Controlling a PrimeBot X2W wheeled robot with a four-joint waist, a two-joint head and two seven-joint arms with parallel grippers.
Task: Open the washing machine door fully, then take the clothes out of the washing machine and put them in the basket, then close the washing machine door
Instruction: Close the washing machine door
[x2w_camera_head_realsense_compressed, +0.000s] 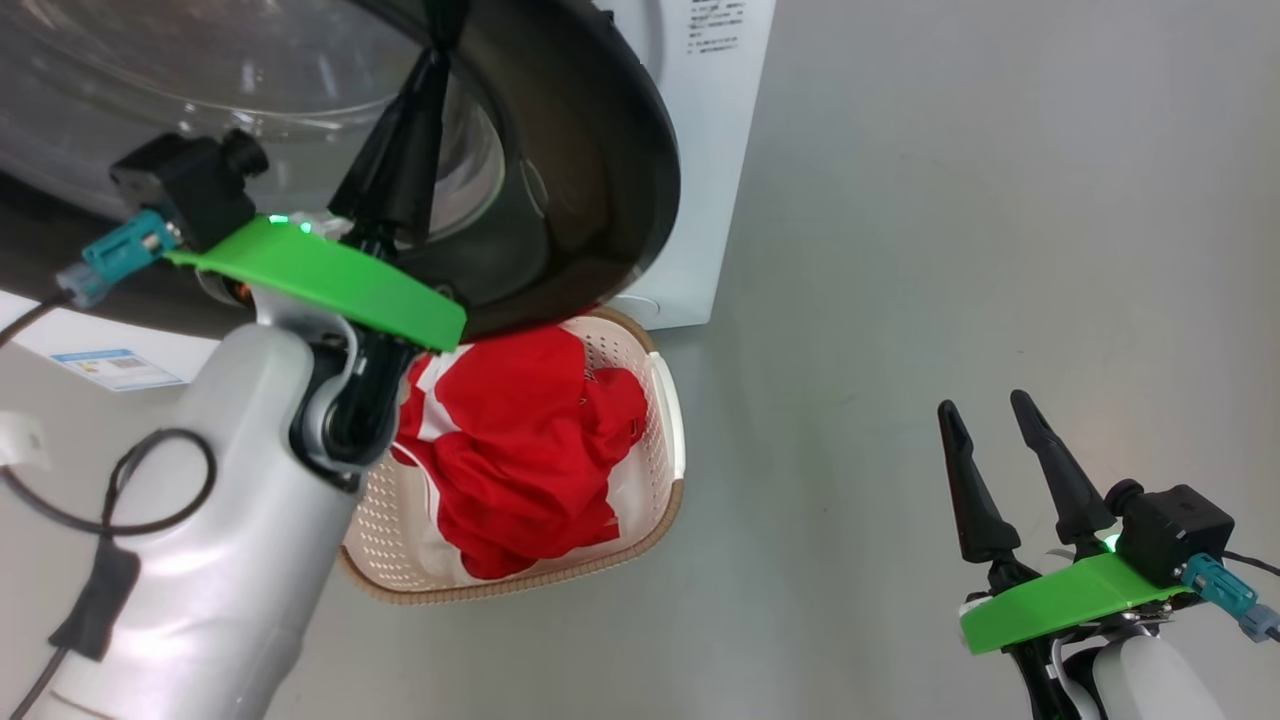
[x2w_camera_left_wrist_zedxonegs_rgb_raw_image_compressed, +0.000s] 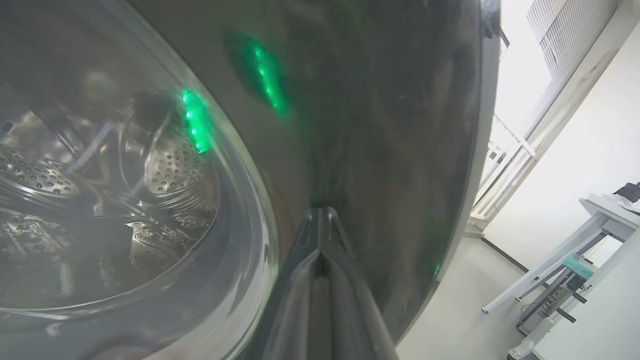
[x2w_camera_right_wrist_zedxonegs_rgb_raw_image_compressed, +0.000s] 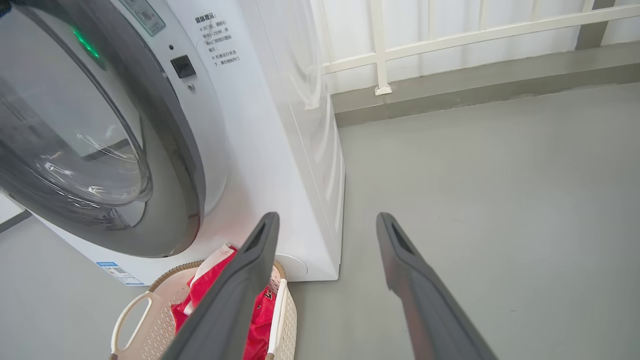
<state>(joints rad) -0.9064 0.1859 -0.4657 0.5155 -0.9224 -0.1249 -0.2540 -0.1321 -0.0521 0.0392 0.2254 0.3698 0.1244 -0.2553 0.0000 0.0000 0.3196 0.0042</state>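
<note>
clearly at the closing step, judging by the load lying outside the drum. ahead and to the left, a big white front-loading washing machine (x2w_camera_head_realsense_compressed: 700, 150), with bare grey floor (x2w_camera_head_realsense_compressed: 950, 200) open along its right flank. across its front, a large round door (x2w_camera_head_realsense_compressed: 600, 180) with a glossy black rim and bulging clear glass window, seemingly not yet flush, lower edge overhanging the basket. beneath it, just beside the machine's base, a small cream perforated plastic basket (x2w_camera_head_realsense_compressed: 670, 430) with a brown rim, holding bright red garments (x2w_camera_head_realsense_compressed: 520, 440) with white trim. much the nearer, the left gripper (x2w_camera_head_realsense_compressed: 440, 30): fingers pressed together, gripping nothing, tips touching the rim's outer face. direction of push therefore along the fingers, toward the machine. well apart over open floor, the right gripper (x2w_camera_head_realsense_compressed: 983, 402), spread wide and empty.
</note>
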